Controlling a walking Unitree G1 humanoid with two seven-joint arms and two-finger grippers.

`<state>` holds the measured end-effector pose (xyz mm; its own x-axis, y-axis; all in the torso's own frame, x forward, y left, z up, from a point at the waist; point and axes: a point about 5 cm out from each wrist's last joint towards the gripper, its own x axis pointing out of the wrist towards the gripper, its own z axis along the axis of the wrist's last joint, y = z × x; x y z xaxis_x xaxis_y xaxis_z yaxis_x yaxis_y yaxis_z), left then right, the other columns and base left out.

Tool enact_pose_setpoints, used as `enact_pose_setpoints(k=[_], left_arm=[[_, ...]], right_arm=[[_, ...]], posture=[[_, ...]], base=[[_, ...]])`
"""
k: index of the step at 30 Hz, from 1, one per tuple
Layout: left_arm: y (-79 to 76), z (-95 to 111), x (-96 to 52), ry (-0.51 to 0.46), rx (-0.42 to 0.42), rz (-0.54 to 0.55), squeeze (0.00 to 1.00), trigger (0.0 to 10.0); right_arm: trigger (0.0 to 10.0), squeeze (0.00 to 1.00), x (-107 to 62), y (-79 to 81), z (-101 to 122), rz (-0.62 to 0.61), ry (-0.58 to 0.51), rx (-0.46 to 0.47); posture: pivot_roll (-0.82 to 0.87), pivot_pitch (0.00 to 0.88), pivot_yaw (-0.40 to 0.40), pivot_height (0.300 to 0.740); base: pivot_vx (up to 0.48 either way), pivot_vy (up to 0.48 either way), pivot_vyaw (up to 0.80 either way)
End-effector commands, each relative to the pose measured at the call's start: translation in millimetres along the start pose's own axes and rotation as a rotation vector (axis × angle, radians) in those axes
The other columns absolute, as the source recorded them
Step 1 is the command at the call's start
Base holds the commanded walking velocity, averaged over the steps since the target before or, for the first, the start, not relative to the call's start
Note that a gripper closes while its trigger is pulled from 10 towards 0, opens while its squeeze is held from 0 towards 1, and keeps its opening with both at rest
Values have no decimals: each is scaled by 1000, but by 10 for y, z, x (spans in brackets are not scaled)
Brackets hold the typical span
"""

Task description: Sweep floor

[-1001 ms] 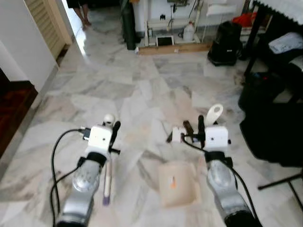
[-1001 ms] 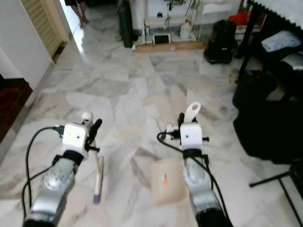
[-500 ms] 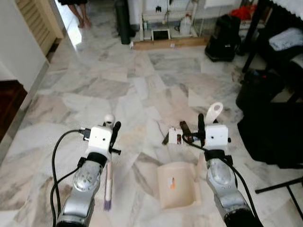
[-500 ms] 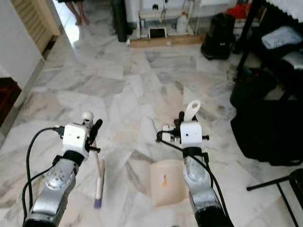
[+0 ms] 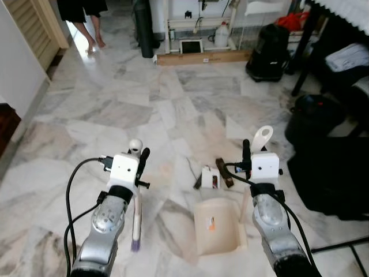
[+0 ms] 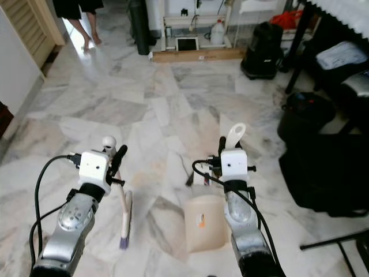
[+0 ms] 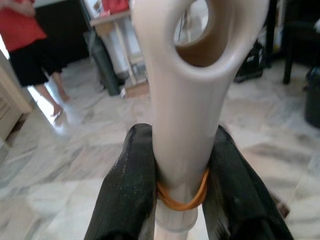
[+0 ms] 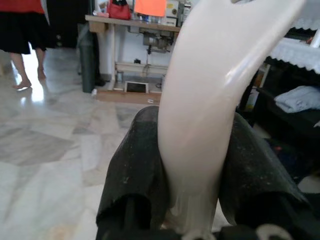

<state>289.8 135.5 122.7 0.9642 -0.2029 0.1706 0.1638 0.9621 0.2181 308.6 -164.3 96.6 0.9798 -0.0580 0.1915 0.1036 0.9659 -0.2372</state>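
My left gripper is shut on the cream handle of a long-handled broom. The broom hangs down to the floor, ending in purple bristles. The right gripper is shut on the upright cream handle of a dustpan. The pan lies flat on the marble floor between my arms. Just beyond its front edge lies litter: a small white box and a brown scrap.
Black bags and a dark stand leg crowd the right side. A black backpack, a wooden plank and a dark cylinder stand at the back. A person's bare legs are by the louvred door.
The view has moved forward; the litter now lies closer to the dustpan's front edge. The person's legs show more at the back left. Both grips are unchanged.
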Motion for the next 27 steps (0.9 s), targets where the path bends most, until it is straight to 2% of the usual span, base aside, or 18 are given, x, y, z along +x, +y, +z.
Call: enact_pose_setpoints(k=[1,27], left_arm=[[85,55,1,-38,14,24,0,10000],[98,70,7,-50,15,28,0,10000]], right_arm=[[10000,0,76,21,127,10,-61,-9],[10000,0,122,-36,198,-9,-92,-12]], posture=[[40,69,24,740],[39,64,27,740]], base=[[330,0,0],[337,0,0]])
